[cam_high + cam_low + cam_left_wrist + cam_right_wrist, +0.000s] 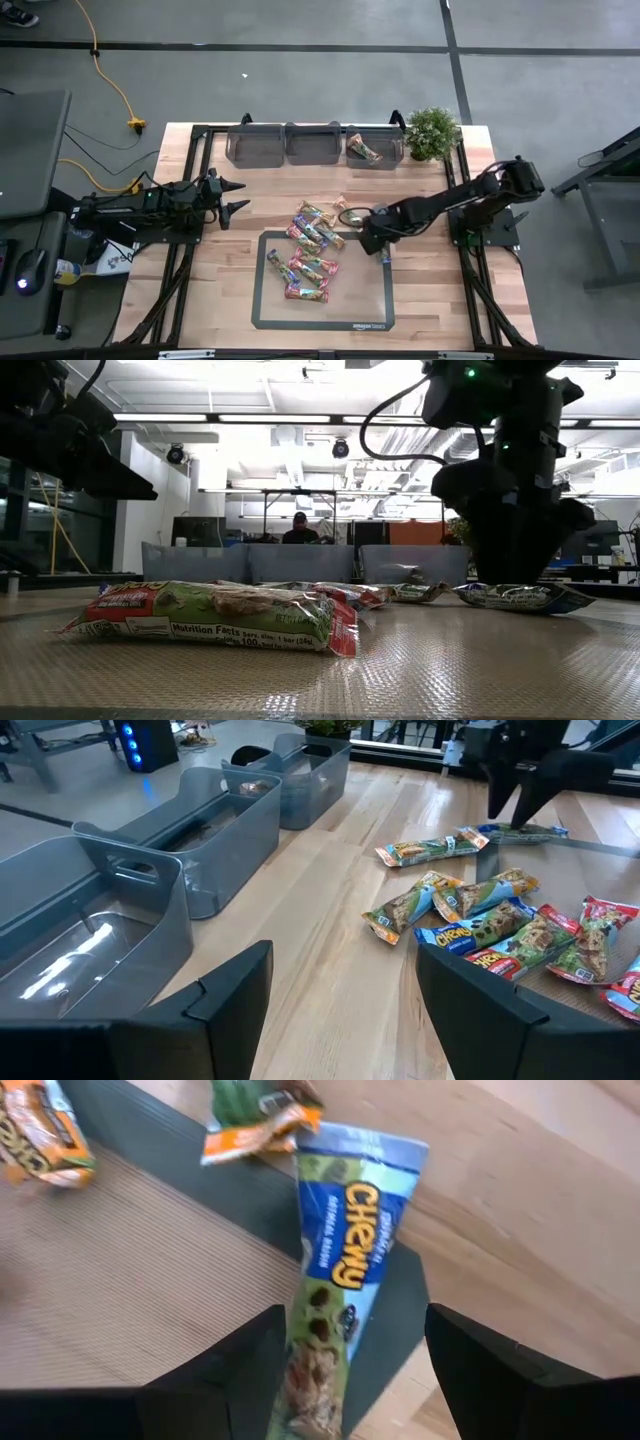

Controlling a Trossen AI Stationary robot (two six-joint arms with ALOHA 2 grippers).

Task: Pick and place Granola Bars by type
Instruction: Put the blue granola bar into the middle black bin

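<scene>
The right hand (378,240) hangs over the right part of the black mat (262,300), its two fingers spread on either side of a blue "Chewy" bar (335,1295) that lies lengthwise between them. From the wrist view the wrapper is not clearly pinched, so the likeliest failure is that the fingers press in on slick foil alone: the bar could slide out or twist, or lift by one end and drop. The bar also straddles the mat's edge and the bare wood, so an uneven seat may tip it as the hand closes. A green-tan bar (262,1118) lies just beyond its far end and could be nudged. The left hand (232,195) waits, fingers spread, at the counter's (440,310) left side, well apart from the pile.

The Granola Bars (312,250) lie in a loose heap at mid-counter, partly on the mat: shiny, crinkled wrappers in red-pink, green-tan and blue. One bar (366,150) already sits in the rightmost grey bin (375,160); the other two bins look empty
</scene>
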